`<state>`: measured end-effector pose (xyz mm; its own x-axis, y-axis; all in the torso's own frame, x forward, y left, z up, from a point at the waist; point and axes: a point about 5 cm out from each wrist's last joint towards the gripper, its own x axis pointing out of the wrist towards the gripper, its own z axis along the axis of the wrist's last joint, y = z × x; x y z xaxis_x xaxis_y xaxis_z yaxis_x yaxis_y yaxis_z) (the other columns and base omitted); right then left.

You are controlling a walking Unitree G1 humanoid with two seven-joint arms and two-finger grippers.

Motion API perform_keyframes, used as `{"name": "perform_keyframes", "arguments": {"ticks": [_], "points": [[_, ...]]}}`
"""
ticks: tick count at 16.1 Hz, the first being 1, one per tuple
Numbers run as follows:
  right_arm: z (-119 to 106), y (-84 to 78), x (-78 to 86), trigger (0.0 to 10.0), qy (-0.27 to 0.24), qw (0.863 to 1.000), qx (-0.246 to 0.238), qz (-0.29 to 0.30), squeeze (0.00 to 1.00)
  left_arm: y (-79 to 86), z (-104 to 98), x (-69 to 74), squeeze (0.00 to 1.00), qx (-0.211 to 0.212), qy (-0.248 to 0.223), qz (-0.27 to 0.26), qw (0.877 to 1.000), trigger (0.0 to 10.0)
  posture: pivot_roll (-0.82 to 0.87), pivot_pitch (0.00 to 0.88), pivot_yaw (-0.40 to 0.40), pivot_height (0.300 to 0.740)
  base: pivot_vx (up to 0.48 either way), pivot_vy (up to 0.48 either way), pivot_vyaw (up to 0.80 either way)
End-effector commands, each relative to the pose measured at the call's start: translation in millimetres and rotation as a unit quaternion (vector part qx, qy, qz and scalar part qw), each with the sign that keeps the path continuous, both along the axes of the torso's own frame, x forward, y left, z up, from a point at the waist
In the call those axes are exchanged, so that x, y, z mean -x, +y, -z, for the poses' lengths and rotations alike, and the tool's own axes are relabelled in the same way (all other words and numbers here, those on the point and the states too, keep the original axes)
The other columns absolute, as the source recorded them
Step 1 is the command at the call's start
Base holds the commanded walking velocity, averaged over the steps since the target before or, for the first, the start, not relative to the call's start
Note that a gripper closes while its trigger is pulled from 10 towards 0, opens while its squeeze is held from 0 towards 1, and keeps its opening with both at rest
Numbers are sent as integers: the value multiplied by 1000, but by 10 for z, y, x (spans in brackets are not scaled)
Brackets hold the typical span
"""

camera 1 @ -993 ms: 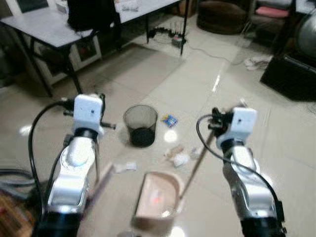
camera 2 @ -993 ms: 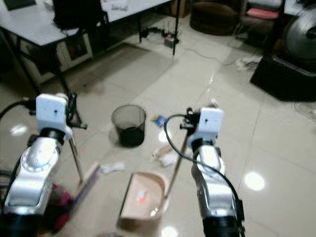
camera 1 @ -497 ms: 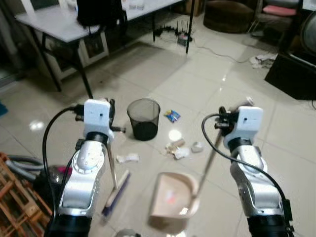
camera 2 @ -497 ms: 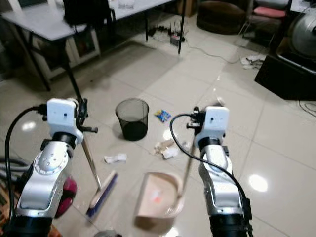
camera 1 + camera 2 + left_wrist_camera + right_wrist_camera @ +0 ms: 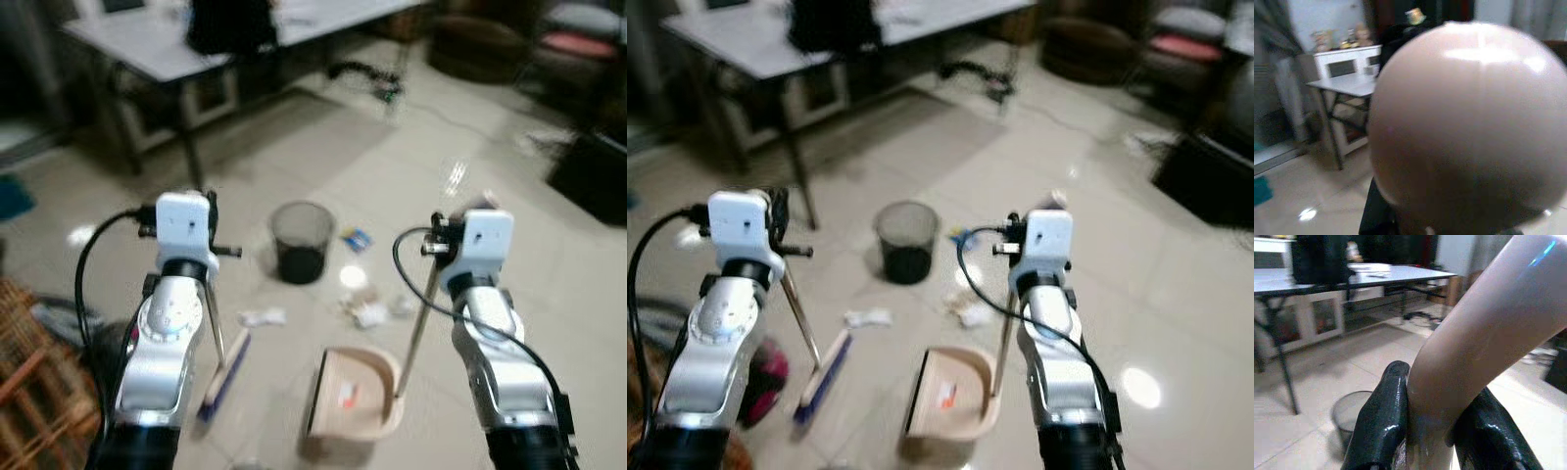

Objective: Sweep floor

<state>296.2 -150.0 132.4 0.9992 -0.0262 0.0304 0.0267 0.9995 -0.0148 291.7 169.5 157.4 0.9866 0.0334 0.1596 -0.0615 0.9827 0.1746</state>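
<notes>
My left gripper (image 5: pixel 205 271) is shut on the thin handle of a broom (image 5: pixel 226 373). The broom's blue and beige head rests on the tile floor by my left arm. The handle's rounded beige end looms large in the left wrist view. My right gripper (image 5: pixel 1433 432) is shut on the long beige handle of a dustpan (image 5: pixel 354 402). The pan stands on the floor between my arms and has a small orange and white label on it. Ahead of it lie a white paper scrap (image 5: pixel 261 317), crumpled litter (image 5: pixel 369 309) and a blue packet (image 5: pixel 358 238). A black mesh bin (image 5: pixel 301 241) stands just beyond.
A grey table (image 5: pixel 157 44) with a black bag on it stands at the back left. Cables and a power strip (image 5: pixel 367 78) lie under its far end. A wooden rack (image 5: pixel 29 392) and a grey hose are at my left, dark furniture (image 5: pixel 593 166) at the right.
The whole view has shifted and blurred as the camera moves. The broom head, blurred under my left arm a second ago, now rests steady on the floor. Both grips are unchanged.
</notes>
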Motion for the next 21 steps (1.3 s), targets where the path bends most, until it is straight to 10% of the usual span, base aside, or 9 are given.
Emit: {"name": "perform_keyframes", "arguments": {"ticks": [1, 21], "points": [[-107, 26, -35, 10000, -26, 1000, -8, -1, 0, -2, -70, -10, 0, -6, -18, -3, 1000, 10000, 20, 0, 7, 740, 412, 0, 0], [-66, 23, -70, 10000, -31, 999, -30, 8, 0, 40, -45, -13, 0, 1, -11, -16, 1000, 10000, 33, 43, 11, 740, 412, 0, 0]]}}
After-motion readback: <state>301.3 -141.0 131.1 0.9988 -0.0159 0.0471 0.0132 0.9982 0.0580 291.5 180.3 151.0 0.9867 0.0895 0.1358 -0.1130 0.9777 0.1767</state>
